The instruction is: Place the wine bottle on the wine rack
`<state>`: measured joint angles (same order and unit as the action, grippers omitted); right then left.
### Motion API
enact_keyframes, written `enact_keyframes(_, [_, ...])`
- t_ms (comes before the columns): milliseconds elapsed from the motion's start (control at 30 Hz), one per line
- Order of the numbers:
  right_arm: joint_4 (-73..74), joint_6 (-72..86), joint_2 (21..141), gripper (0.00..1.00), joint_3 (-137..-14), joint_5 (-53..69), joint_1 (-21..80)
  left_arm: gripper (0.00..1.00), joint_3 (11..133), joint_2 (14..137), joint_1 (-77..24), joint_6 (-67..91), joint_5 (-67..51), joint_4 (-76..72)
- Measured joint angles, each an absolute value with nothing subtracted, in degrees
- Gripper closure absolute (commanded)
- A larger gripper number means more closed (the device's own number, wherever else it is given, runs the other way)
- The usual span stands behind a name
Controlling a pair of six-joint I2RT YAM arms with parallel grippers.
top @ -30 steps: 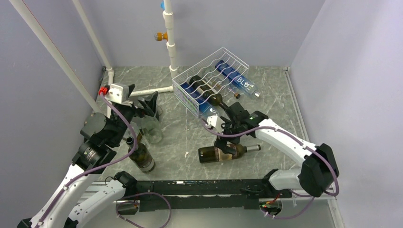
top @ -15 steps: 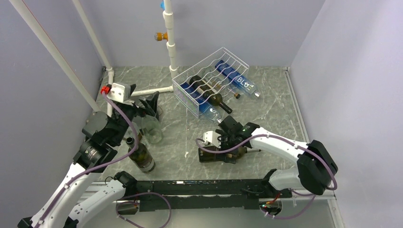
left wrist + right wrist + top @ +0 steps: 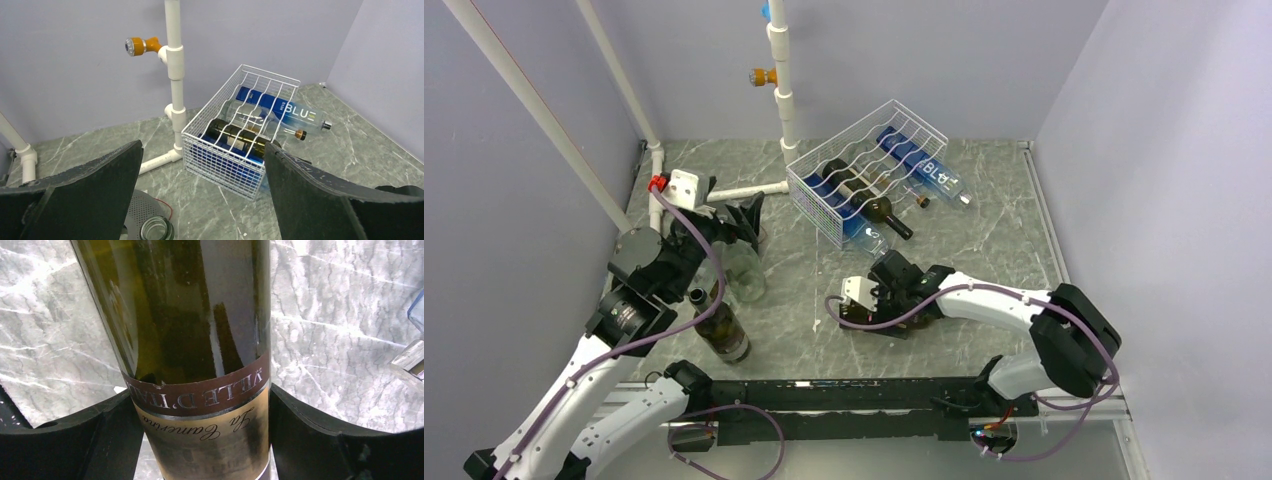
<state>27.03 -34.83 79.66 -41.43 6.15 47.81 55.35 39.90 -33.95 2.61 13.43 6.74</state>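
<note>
Near the arm bases, the right end effector (image 3: 200, 399) clasped the bottle (image 3: 195, 315) at its label, fingers (image 3: 310, 440) against both sides. The bottle lay on the bench (image 3: 345, 310). The left end effector (image 3: 201, 150) gaped wide, holding nothing. Farther back stood the rack (image 3: 816, 200), with racked bottles (image 3: 874, 205) already in its cradles. The smooth, round glass could twist or slide in a grip this low on the body, letting the neck droop. Few cradles looked free, so a tilted bottle might knock a protruding neck or shove the light wire frame.
</note>
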Motion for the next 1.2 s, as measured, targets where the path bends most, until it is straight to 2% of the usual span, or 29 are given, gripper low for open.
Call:
enact_keyframes(133, [25.7,-34.3,80.2,0.72,-41.6,4.7,48.1,0.03,55.4,40.0,-33.9,2.6,13.4,6.7])
enact_keyframes(200, [24.6,-34.0,80.0,0.89,-41.2,3.6,48.1,0.03,55.4,40.0,-33.9,2.6,13.4,6.7])
enact_keyframes(333, [22.3,-32.8,79.0,1.0,-40.0,0.9,48.1,0.03,55.4,40.0,-33.9,2.6,13.4,6.7])
enact_keyframes(667, [19.7,-32.2,69.9,1.0,-36.7,-3.1,47.9,0.03,55.4,40.2,-33.9,2.6,13.6,6.7])
enact_keyframes(933, [15.6,-31.3,58.7,1.0,-36.0,-11.8,46.1,0.03,55.4,40.4,-33.9,2.6,13.1,6.7])
enact_keyframes(1200, [13.9,-31.2,62.1,1.0,-42.1,-17.1,37.1,0.03,55.4,40.4,-33.9,2.6,13.0,6.8])
